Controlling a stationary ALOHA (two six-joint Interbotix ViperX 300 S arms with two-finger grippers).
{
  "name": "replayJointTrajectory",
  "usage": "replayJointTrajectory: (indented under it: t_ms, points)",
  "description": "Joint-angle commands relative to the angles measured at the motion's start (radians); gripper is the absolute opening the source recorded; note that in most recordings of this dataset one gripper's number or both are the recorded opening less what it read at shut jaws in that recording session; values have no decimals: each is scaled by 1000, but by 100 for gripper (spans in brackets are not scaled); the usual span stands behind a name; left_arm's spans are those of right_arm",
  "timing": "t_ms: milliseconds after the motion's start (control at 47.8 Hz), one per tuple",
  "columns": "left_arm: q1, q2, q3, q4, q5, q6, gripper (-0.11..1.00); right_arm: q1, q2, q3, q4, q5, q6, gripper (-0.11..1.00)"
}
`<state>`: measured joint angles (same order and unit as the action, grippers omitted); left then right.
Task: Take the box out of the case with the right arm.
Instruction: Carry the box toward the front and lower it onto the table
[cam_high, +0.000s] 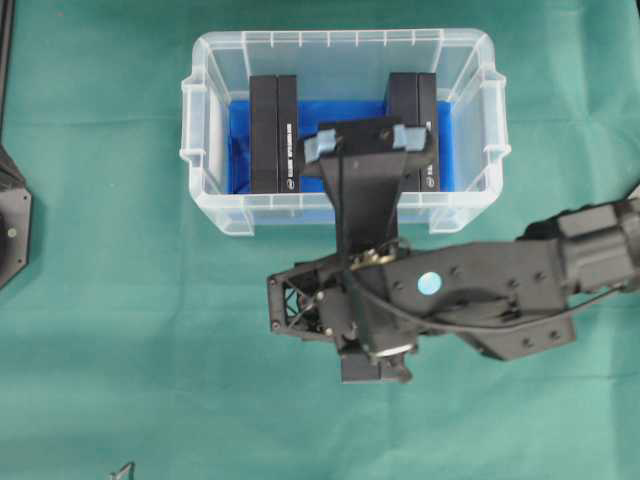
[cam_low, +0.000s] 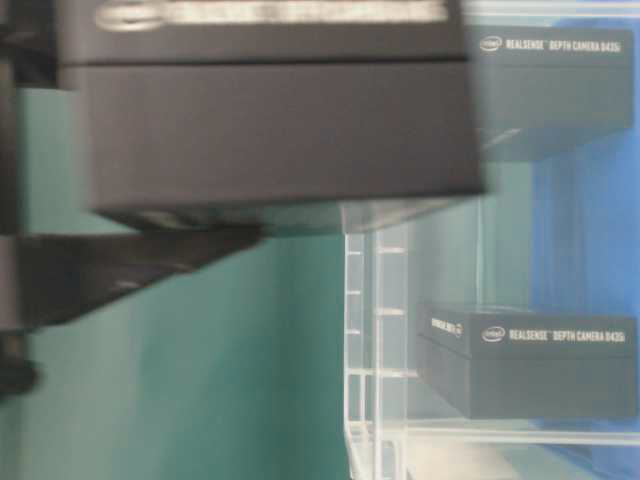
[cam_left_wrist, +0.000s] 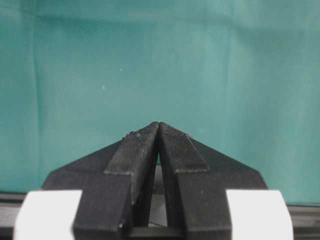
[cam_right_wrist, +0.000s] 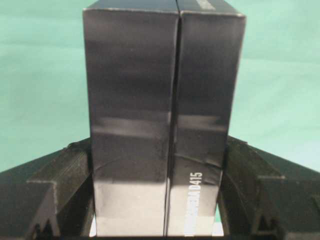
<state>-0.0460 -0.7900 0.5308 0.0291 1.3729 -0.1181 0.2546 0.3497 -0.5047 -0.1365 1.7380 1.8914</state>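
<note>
right claw: clamped on a black box, held above the cloth in front of the case
left claw: pressed together over the table
case: held two more boxes

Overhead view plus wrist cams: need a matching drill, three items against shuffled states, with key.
Items:
1. left gripper
2. right gripper
3. case

States:
A. clamped on a black box
B. holds two black boxes standing on its blue bottom
C. shut with nothing in it, over the green cloth

Pairs: 1-C, 2-A, 3-B
</note>
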Motion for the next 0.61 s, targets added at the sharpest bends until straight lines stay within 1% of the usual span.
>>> replayJointTrajectory:
  t_ms: [0,146,314,460,586]
  points:
    - [-2,2,-23,2,-3,-2,2,3,-25,31,-3,-44,3,65]
    - [-2,2,-23,2,-3,-2,2,2,-25,118,-3,-137,18,65]
    - [-2,3,-21,2,-3,0,2,2,-25,235,0,-272,41,65]
    - [-2,3,-21,2,-3,-2,2,2,-23,327,12,-403,49,65]
    - [-2,2,-20,2,-3,-2,2,3,-14,385,21,-479,74,65]
